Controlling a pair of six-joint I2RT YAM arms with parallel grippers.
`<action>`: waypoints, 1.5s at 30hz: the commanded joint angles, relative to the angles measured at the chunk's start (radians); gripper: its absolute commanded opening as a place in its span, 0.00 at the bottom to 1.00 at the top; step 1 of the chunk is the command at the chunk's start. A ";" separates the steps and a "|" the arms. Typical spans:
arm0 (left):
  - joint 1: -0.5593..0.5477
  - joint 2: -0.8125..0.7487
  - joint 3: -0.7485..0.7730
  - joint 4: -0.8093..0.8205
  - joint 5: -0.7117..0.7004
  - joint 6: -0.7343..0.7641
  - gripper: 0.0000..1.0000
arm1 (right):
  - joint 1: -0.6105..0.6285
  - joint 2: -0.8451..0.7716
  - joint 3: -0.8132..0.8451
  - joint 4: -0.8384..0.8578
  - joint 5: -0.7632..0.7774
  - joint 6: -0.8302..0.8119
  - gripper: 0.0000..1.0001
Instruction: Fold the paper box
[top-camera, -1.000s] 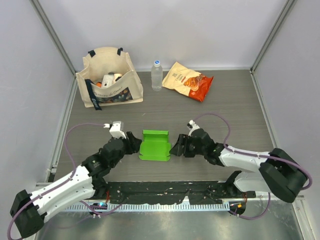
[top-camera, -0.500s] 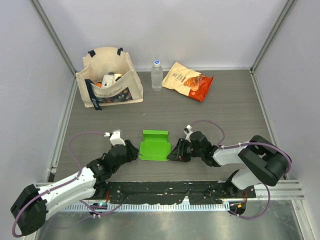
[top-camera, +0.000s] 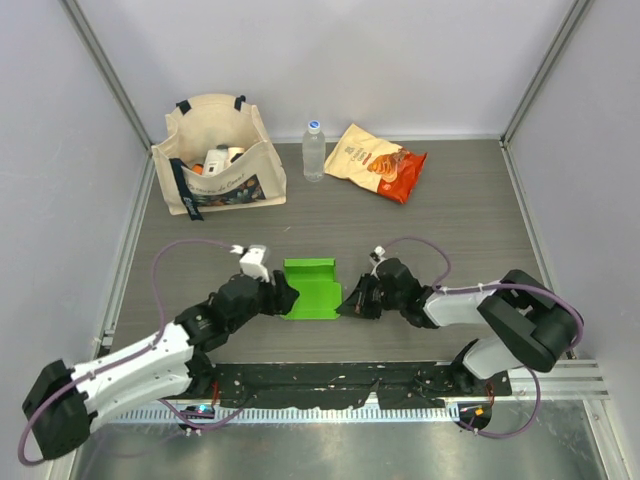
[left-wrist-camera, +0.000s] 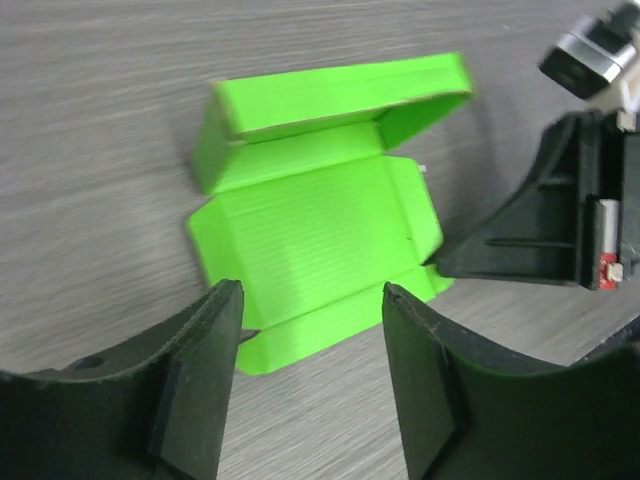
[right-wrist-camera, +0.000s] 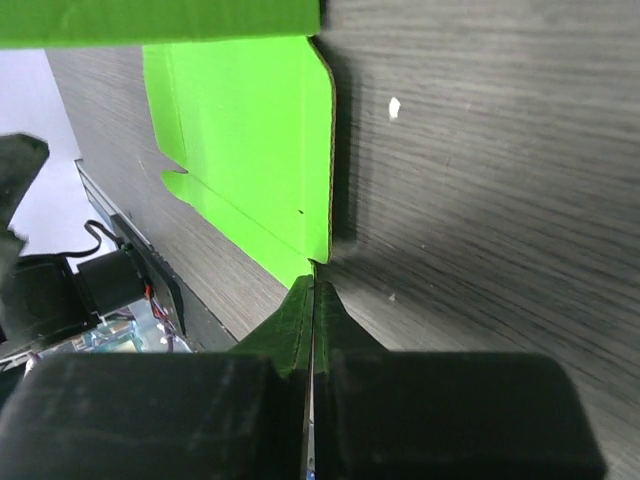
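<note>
The paper box (top-camera: 311, 288) is a bright green card tray lying on the table between my two grippers, its far flap folded over. In the left wrist view the paper box (left-wrist-camera: 320, 235) lies just beyond my left gripper (left-wrist-camera: 312, 335), which is open and holds nothing. From above, the left gripper (top-camera: 284, 297) sits at the box's left edge. My right gripper (top-camera: 346, 303) is at the box's near right corner. In the right wrist view the right gripper (right-wrist-camera: 313, 272) is shut, its tips at the right end of the paper box's (right-wrist-camera: 240, 130) low front flap.
At the back of the table stand a canvas tote bag (top-camera: 220, 155) with items inside, a water bottle (top-camera: 314, 150) and an orange snack bag (top-camera: 378, 160). Grey walls close in both sides. A black rail (top-camera: 330, 385) runs along the near edge.
My right gripper has closed its jaws at the box's near right corner. The left gripper has moved right, up to the box's left edge, and opened a little wider.
</note>
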 joint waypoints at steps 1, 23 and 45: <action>-0.193 0.162 0.215 -0.006 -0.021 0.253 0.63 | -0.047 -0.085 0.071 -0.130 -0.045 -0.033 0.01; -0.452 0.589 0.438 -0.012 -0.147 0.946 0.68 | -0.174 -0.237 0.147 -0.384 -0.303 0.043 0.01; -0.515 0.631 0.486 0.015 -0.346 0.969 0.01 | -0.193 -0.349 0.208 -0.472 -0.188 0.034 0.19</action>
